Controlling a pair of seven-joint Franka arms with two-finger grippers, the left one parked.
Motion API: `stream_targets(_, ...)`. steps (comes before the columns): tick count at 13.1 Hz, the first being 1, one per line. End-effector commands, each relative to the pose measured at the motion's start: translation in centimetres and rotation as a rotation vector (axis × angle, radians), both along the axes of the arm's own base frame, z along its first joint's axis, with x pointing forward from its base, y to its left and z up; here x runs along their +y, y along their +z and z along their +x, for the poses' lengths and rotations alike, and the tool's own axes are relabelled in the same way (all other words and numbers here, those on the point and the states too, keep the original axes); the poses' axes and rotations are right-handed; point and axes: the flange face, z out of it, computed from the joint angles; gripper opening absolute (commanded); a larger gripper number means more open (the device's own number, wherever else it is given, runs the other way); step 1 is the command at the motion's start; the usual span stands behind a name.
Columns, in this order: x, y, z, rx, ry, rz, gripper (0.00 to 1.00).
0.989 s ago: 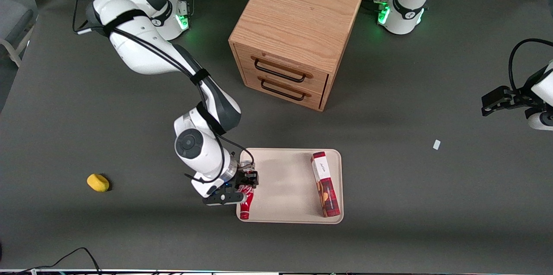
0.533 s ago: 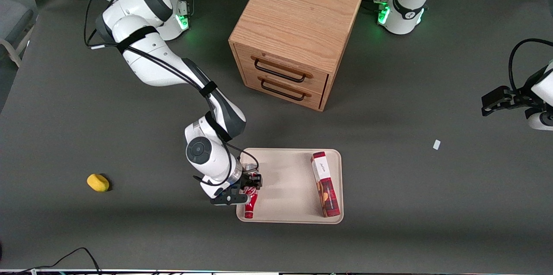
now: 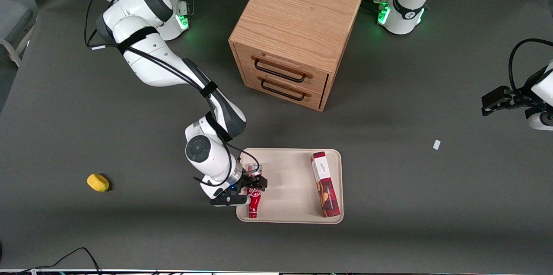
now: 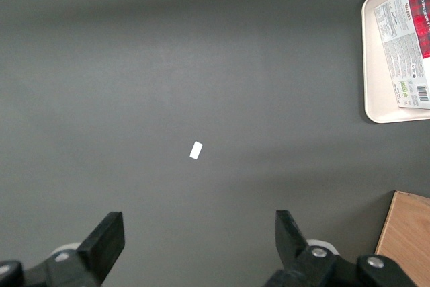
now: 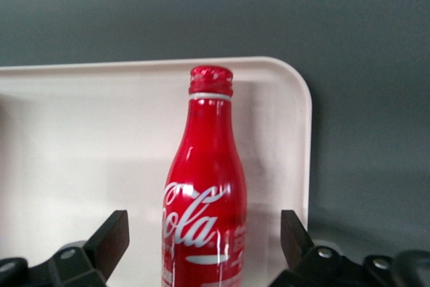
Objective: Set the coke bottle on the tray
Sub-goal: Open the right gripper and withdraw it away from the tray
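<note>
The coke bottle (image 3: 254, 204) lies flat in the beige tray (image 3: 289, 180), close to the tray's edge at the working arm's end, its neck pointing toward the front camera. My right gripper (image 3: 255, 183) hovers over the bottle's middle. In the right wrist view the bottle (image 5: 205, 186) lies on the tray (image 5: 80, 132) between the two black fingers (image 5: 111, 240), with a gap on each side. The gripper (image 5: 205, 233) is open and does not touch the bottle.
A red-and-white biscuit box (image 3: 325, 184) lies in the tray at its parked-arm end. The wooden drawer cabinet (image 3: 298, 28) stands farther from the front camera than the tray. A yellow object (image 3: 98, 182) and a white scrap (image 3: 436, 144) lie on the table.
The gripper and the bottle have shifted from the tray's rim a little farther onto the tray, toward the biscuit box. The bottle now lies fully in the tray.
</note>
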Motion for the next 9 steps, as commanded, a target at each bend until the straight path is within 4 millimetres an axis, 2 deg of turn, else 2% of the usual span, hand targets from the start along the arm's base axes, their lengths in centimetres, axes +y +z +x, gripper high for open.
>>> stream_targets(1, -1.7, 4.7, -0.2, -0.025, -0.027, -0.017, 1.00)
stream_targets(3, -6.8, 9.3, -0.1, 0.020, -0.046, -0.073, 1.00)
stream_targets(5, -10.8, 15.3, -1.2, 0.132, -0.047, -0.154, 1.00)
stream_targets(6, -13.4, 18.2, -1.8, 0.166, -0.072, -0.180, 1.00)
stream_targets(7, -15.6, 20.7, -2.8, 0.183, -0.095, -0.198, 1.00)
stream_targets(9, -19.1, 23.9, -5.9, 0.189, -0.134, -0.231, 1.00)
